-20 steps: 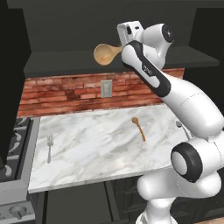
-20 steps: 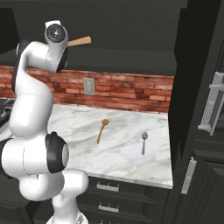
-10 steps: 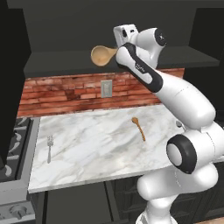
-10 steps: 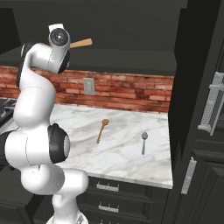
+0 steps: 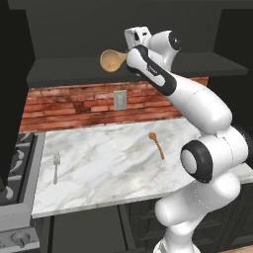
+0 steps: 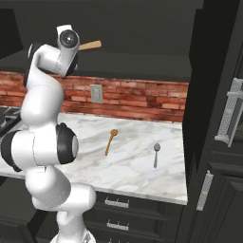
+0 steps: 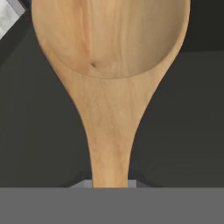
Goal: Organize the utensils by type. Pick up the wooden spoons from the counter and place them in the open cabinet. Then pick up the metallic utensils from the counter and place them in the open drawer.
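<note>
Gripper (image 5: 129, 55) clenched on the large wooden spoon (image 5: 113, 60) has moved left along the open cabinet (image 5: 74, 69); fingertips hidden

I see the white marble counter (image 5: 108, 173) under the brick wall. Taking the small orange-brown wooden spoon (image 5: 156, 145) as landmark: the fork (image 5: 56, 167) lies well to its left by the stove edge, the metal spoon (image 6: 155, 154) near its right.
</note>
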Motion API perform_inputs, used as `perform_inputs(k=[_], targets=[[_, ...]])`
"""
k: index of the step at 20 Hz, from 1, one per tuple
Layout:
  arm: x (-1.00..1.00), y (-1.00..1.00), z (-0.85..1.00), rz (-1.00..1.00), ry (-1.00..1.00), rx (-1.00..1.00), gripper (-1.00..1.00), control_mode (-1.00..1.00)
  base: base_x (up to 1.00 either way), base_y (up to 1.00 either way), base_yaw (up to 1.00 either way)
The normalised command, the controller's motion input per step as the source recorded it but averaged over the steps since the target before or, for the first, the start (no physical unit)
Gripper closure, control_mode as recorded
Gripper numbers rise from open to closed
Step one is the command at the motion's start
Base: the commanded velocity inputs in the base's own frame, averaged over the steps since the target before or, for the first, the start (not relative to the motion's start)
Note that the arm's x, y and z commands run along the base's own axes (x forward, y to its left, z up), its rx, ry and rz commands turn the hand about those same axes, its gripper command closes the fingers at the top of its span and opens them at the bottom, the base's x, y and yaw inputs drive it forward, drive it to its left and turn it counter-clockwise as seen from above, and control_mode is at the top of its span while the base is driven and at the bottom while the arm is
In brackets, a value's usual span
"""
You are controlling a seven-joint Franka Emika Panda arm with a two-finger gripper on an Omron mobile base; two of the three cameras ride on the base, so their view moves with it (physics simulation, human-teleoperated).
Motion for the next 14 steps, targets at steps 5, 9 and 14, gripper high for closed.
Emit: perform_inputs(k=[5, 9, 14], targets=[[0.33, 0.03, 0.00, 0.04, 0.00, 0.00, 1.00, -1.00, 0.00, 0.00, 0.00], [0.33, 0.08, -0.03, 0.06, 0.00, 0.00, 1.00, -1.00, 0.00, 0.00, 0.00], [0.23, 0.17, -0.17, 0.05, 0.00, 0.00, 1.00, -1.00, 0.00, 0.00, 0.00]])
